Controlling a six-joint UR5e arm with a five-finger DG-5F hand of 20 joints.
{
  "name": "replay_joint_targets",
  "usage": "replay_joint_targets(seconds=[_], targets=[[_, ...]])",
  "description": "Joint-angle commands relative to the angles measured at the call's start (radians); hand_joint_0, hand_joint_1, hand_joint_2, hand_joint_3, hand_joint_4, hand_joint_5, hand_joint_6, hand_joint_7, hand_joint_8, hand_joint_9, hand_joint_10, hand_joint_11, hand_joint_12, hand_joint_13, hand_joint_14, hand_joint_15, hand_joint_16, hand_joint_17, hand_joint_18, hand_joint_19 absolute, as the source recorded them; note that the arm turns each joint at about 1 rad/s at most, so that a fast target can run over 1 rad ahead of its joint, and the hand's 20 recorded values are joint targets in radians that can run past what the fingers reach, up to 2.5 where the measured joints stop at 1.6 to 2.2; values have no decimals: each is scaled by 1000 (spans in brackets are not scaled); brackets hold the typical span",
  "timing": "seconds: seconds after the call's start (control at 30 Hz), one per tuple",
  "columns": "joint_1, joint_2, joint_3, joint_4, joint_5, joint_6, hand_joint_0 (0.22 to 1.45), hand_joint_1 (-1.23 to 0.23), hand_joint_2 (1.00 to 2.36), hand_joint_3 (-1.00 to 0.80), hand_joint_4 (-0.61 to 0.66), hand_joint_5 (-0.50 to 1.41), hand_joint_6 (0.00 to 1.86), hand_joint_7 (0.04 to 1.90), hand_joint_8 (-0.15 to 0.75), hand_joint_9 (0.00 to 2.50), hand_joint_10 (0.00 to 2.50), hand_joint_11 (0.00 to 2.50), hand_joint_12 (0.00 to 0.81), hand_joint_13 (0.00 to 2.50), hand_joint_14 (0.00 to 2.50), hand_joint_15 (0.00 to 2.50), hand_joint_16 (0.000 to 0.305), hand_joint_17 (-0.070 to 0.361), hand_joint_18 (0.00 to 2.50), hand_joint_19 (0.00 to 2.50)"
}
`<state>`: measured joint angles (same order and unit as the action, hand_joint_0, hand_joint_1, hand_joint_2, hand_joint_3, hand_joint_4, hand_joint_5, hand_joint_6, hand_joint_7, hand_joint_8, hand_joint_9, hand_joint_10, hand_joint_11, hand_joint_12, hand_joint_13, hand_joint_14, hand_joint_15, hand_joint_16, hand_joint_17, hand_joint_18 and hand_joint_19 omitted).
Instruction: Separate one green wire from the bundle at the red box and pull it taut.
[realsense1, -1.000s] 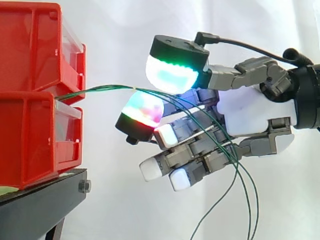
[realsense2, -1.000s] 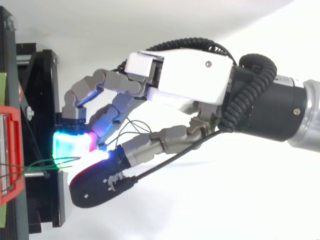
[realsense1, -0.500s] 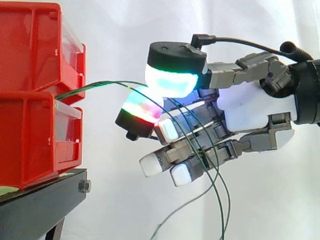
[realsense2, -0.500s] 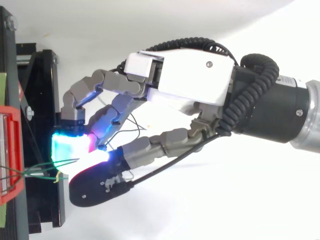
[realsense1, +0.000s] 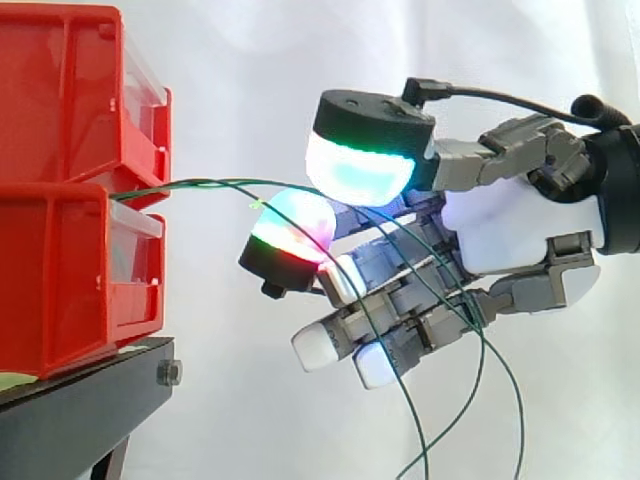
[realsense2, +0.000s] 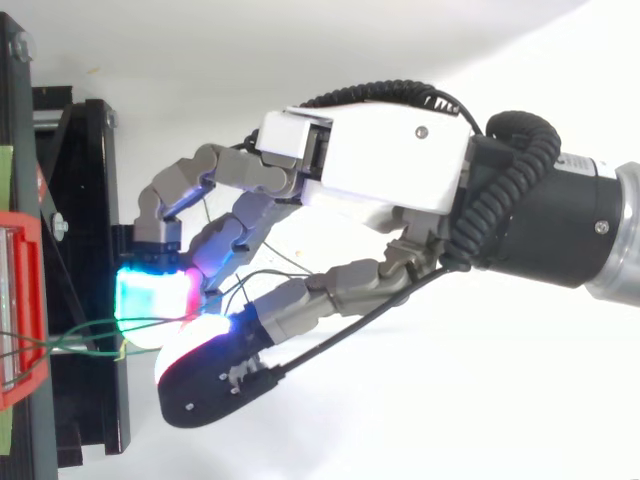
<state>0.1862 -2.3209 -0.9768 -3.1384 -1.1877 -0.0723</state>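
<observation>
Arcing out of the gap between the stacked red bins (realsense1: 60, 270) at left-centre of the side view, the green wires (realsense1: 200, 183) are carried right into the hand (realsense1: 510, 225). There they are pinched between two glowing pads (realsense1: 360, 170), then droop loose toward the lower right. How many strands are caught cannot be told. The bin-side span is judged slack, bowed upward. One strand should be kept in the pinch and the others let slip. The pull is best drawn level, straight away from the bins, without jerking.
</observation>
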Motion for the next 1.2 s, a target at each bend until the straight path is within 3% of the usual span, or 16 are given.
replay_joint_targets(seconds=[0.0, 0.43, 0.57, 0.7, 0.87, 1.17], targets=[[-1, 0, 1, -2, 0, 6, 556, -748, 1000, -500, 131, -150, 901, 865, 271, 1002, 22, 660, 344, 781, 17, 448, 47, 105, 743, 616], [-1, 0, 3, -2, 0, 9, 613, -763, 1020, -231, 53, -150, 915, 961, 268, 1000, 22, 671, 338, 776, 17, 447, 46, 103, 730, 632], [1, 0, 3, -2, -1, 9, 620, -813, 1015, -309, 94, -155, 914, 901, 263, 983, 20, 672, 339, 771, 19, 453, 46, 103, 726, 632], [1, 0, 4, -2, -3, 9, 550, -678, 1000, -500, 122, -150, 907, 892, 268, 1001, 19, 676, 341, 776, 17, 451, 47, 107, 737, 632], [-1, 0, 6, -15, -3, 9, 557, -533, 1001, -486, 122, -146, 900, 925, 269, 1014, 22, 669, 341, 775, 19, 455, 47, 106, 727, 645], [-1, 0, 12, -28, -4, 9, 563, -647, 1011, -364, 130, -150, 901, 938, 270, 1014, 19, 674, 342, 774, 18, 464, 47, 106, 720, 657]])
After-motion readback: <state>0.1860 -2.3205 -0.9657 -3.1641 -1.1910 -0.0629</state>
